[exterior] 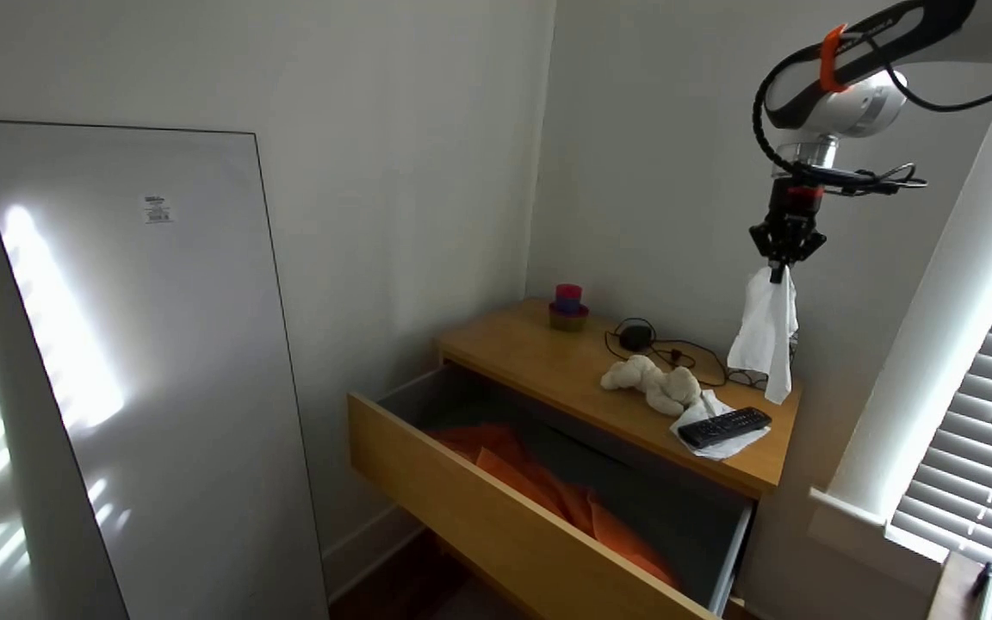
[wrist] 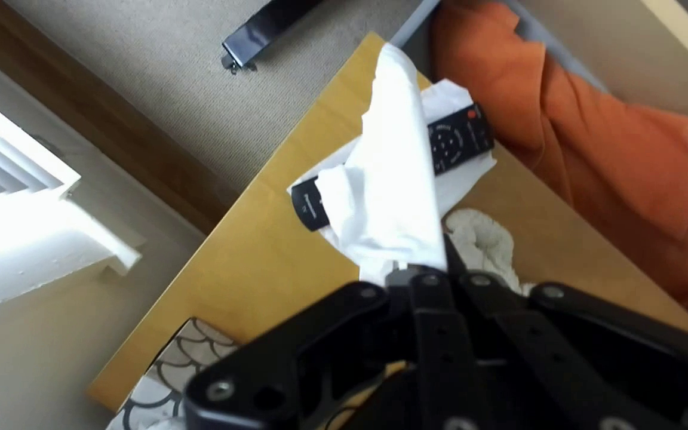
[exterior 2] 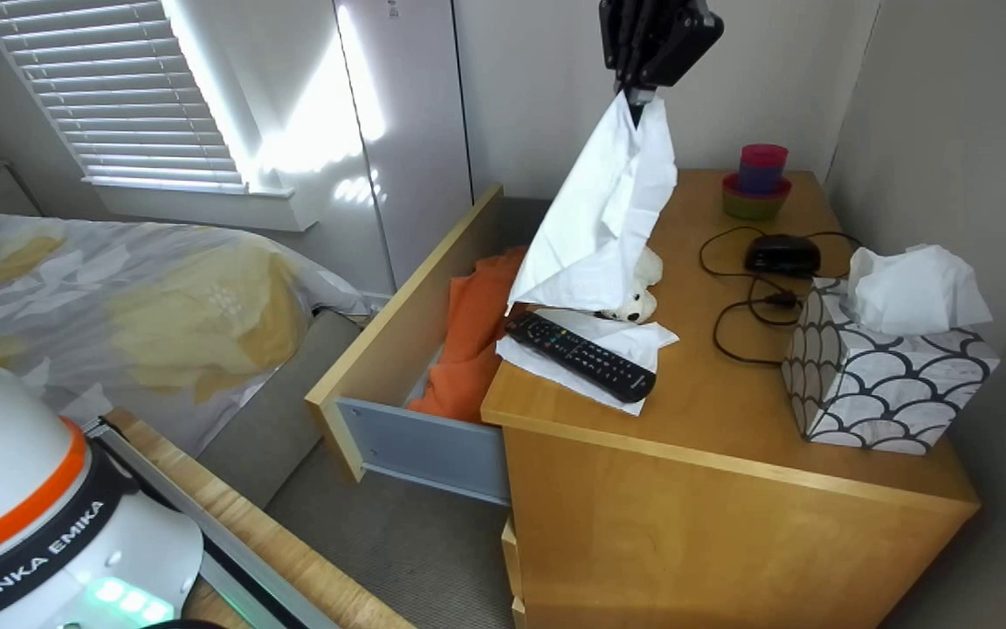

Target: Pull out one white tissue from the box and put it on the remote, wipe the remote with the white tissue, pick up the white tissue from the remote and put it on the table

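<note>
Okay, gripper (exterior: 778,272): clamped on the upper end of the white tissue (exterior 2: 608,201), well above the table (exterior 2: 721,419).
White tissue: dangling straight under the hand, apart from the remote (exterior 2: 582,356).
Remote: below the hand, lying flat on a second tissue (exterior 2: 621,336).
Box (exterior 2: 892,384): lower than the hand and off to one side, with another tissue (exterior 2: 918,288) sticking out up top.
Plush toy (exterior: 675,392): also lower than the hand, near the remote.
Drawer (exterior: 496,525): pulled out, further below the hand, with orange cloth (exterior 2: 468,341) inside.
</note>
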`<state>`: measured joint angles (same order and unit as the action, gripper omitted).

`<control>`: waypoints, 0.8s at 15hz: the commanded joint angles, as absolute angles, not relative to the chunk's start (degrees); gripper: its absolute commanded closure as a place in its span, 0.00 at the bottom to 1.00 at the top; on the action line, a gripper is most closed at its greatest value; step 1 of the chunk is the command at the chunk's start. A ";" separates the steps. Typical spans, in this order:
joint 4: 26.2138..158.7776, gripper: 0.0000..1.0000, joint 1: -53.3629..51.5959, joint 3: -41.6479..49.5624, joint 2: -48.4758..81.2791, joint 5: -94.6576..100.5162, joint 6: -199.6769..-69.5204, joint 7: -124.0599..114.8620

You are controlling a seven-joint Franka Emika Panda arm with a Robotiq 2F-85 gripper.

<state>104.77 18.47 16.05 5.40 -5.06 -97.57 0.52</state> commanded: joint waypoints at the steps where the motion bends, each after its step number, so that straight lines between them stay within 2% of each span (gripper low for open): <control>1: 105.81 1.00 18.53 16.17 6.21 -5.74 -92.60 5.85; 12: 104.81 0.99 19.71 16.06 10.86 -9.23 -93.73 11.58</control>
<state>105.05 19.57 16.16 10.76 -9.25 -93.92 11.57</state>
